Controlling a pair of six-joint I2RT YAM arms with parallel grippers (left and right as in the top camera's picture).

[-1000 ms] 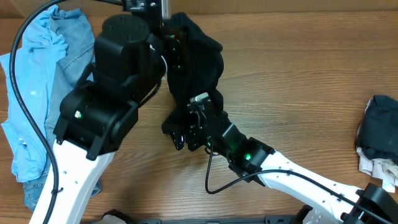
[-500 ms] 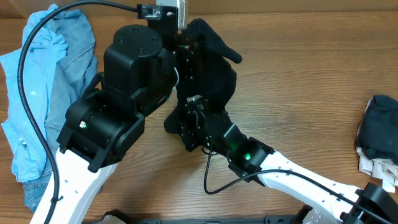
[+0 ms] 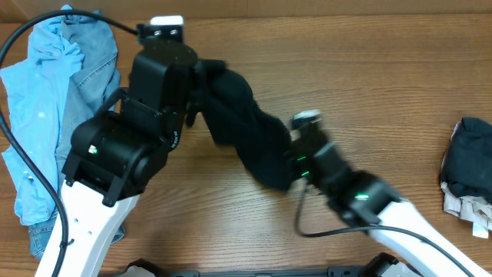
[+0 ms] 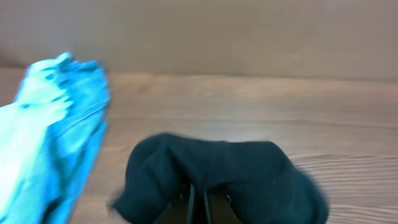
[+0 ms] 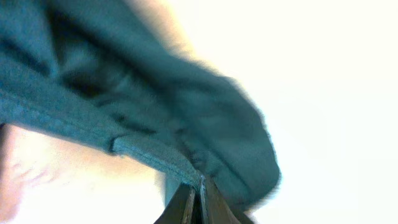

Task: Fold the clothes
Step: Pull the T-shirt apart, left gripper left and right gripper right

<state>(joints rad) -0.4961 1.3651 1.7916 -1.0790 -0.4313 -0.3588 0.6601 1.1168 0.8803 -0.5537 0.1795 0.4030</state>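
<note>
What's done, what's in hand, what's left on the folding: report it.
Done: nothing looks clearly folded; a dark bundle lies at the right edge, state unclear. In hand: the left gripper and right gripper are shut on the black T-shirt, stretched between them. Left: the blue shirt and jeans lie crumpled.

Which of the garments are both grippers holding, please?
The black T-shirt, stretched between the left gripper and right gripper, both shut on it; the blue shirt and jeans lie apart at far left.
</note>
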